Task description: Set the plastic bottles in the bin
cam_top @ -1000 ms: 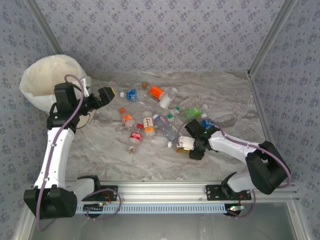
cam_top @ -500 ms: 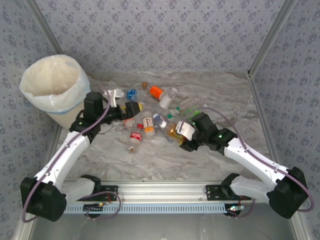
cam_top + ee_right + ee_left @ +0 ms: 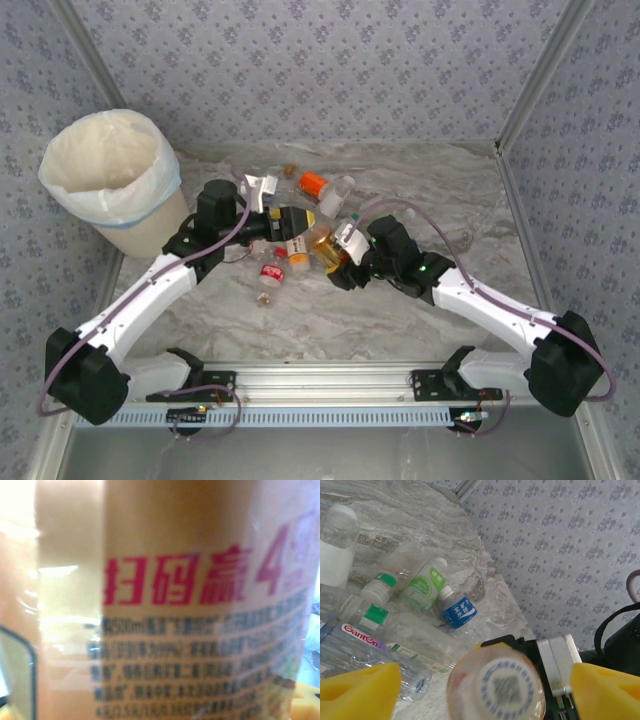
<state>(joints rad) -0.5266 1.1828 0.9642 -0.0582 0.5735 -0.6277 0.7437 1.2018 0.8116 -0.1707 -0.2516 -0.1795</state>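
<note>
Bottles [image 3: 300,215] of clear plastic lie in a loose heap on the marbled table [image 3: 460,200], toward its far middle, well apart from the bin [image 3: 150,228]. The bin stands upright at the far left corner, its white liner [image 3: 100,165] folded over the rim. Above the near edge of the heap the two arms meet. The right claw [image 3: 338,256] is clamped on a gold-labelled bottle [image 3: 321,242], held clear of the table and pointing toward the left arm. In the right wrist view that gold label [image 3: 165,605] sits right against the lens, red characters above rows of small dark print, with a yellow pad [image 3: 306,707] just showing at the lower right corner. The left claw [image 3: 293,222] faces the bottle's free end. In the left wrist view its yellow fingertips [image 3: 357,687] stand wide apart on either side of the bottle's round end [image 3: 495,687], a gap showing on each side, so the claw [image 3: 485,690] is spread and not gripping. Beyond it on the table lie a green-labelled bottle [image 3: 426,582], a blue-labelled bottle [image 3: 460,612] just beside it, a white-capped clear bottle [image 3: 337,530] at the left, and a flattened bottle with red lettering [image 3: 360,635]. From above, an orange-labelled bottle [image 3: 313,183] lies at the far side of the heap and a red-labelled one [image 3: 271,272] nearer the arms.
</note>
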